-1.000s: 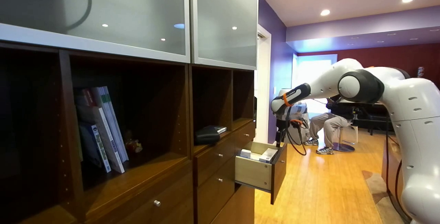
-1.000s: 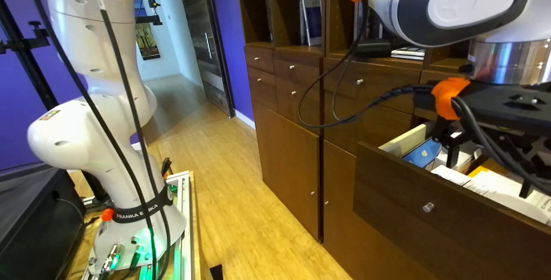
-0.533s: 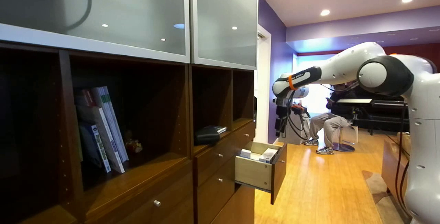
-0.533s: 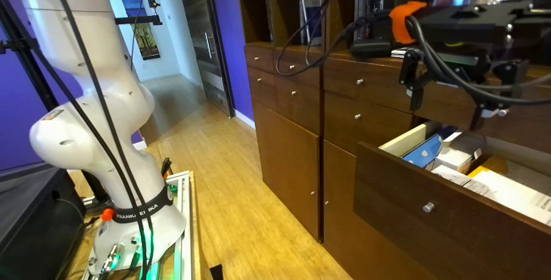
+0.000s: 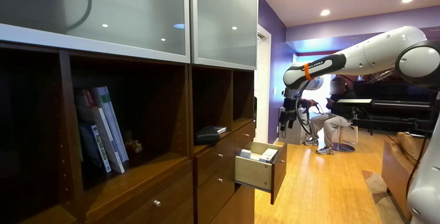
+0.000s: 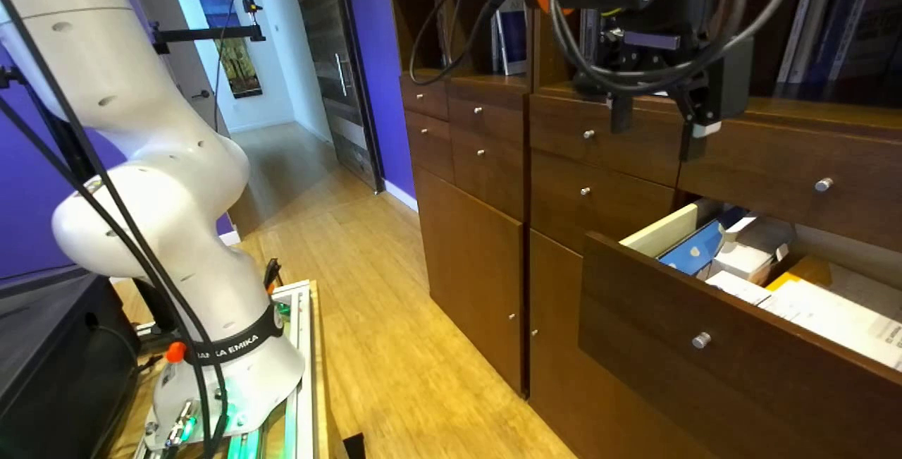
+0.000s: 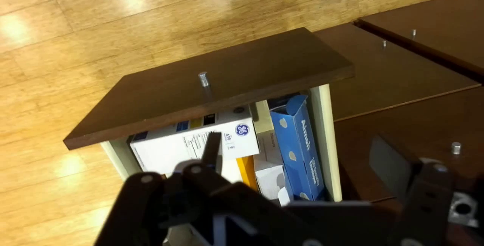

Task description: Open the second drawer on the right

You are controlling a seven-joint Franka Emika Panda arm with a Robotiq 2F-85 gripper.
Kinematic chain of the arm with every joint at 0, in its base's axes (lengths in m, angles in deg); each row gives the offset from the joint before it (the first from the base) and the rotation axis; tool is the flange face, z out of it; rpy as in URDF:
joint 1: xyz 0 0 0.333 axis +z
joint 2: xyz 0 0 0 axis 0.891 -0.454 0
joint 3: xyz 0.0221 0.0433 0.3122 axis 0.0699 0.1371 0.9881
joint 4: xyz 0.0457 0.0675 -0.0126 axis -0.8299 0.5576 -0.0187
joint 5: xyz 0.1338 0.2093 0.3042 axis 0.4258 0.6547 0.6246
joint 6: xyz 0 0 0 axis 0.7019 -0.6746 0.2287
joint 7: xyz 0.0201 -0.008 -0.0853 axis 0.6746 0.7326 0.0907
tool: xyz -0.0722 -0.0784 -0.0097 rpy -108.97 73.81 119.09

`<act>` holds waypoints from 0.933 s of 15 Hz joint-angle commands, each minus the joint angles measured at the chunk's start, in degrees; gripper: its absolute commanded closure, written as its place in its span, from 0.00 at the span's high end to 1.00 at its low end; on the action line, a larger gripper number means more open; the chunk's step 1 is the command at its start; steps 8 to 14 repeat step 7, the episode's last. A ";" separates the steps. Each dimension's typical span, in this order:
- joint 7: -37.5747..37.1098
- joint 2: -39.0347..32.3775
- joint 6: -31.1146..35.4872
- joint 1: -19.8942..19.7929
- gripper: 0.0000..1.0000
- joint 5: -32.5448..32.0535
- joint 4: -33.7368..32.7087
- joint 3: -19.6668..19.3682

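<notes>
The second drawer (image 5: 278, 176) stands pulled out from the cabinet. It has a dark brown front, a small silvery knob and pale inner sides. Its front also shows in an exterior view (image 6: 648, 325) and in the wrist view (image 7: 242, 74). White boxes, a blue box (image 7: 298, 147) and papers lie in it. My gripper (image 5: 286, 125) hangs above the drawer, apart from it. Its fingers are spread with nothing between them in an exterior view (image 6: 657, 127) and in the wrist view (image 7: 302, 155).
Shut dark drawers (image 6: 599, 177) lie beside the open one, and another shut drawer (image 6: 789, 163) lies above it. Open shelves with books (image 5: 103, 131) and frosted glass doors (image 5: 223, 21) are higher up. A person (image 5: 331, 124) sits in the background. A brown sofa (image 5: 400, 169) stands across the floor.
My gripper was down in the drawer behind its front. It has risen out of it, moved away from the cabinet and turned. The drawer has stayed in place, pulled out.
</notes>
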 commanded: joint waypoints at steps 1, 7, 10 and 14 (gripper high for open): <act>-4.98 8.43 0.37 1.10 1.00 -1.90 8.68 -1.85; -2.56 3.53 -0.04 2.37 1.00 -0.64 3.97 -2.98; -2.56 3.53 -0.04 2.37 1.00 -0.64 3.97 -2.98; -2.56 3.53 -0.04 2.37 1.00 -0.64 3.97 -2.98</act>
